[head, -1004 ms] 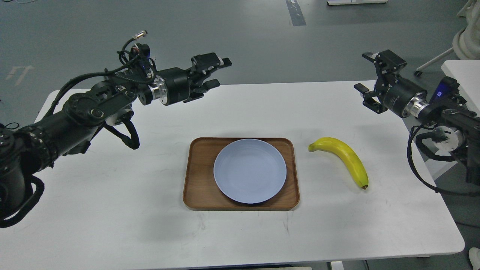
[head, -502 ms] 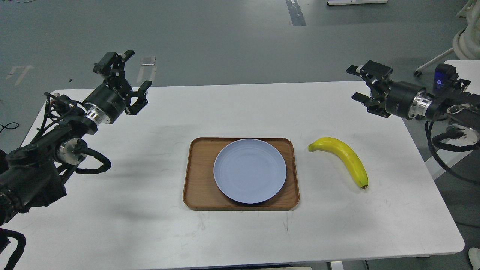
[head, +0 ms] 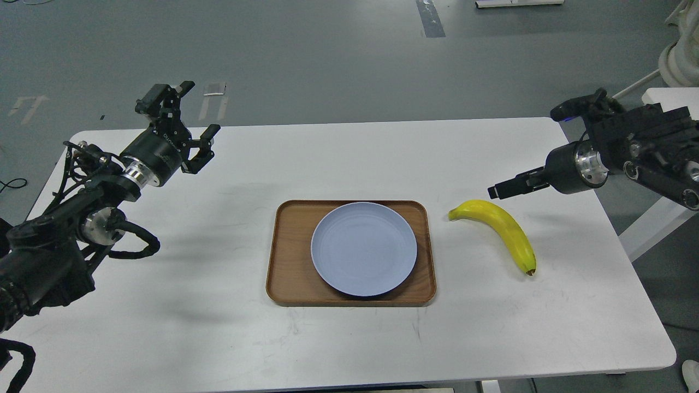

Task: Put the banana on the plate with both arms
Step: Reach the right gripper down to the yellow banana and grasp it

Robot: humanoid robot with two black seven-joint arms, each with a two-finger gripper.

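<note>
White table [head: 218, 327], catalogued near to far: wooden tray [head: 286, 273] bearing plate [head: 364, 248]; banana [head: 499, 229] lying on the tabletop right of the tray, just below and beside my right gripper [head: 505, 188], fingers indistinguishable, so I cannot tell its state; my left gripper [head: 188, 117] far off, fingers apart, holding nothing.

We have one view only — from the head, set high at the near edge of the white table [head: 349, 164], facing forward and down. It stands far enough back to take in nearly the whole tabletop, with grey floor [head: 327, 54] beyond toward 12 o'clock — no second view shares the scene.
</note>
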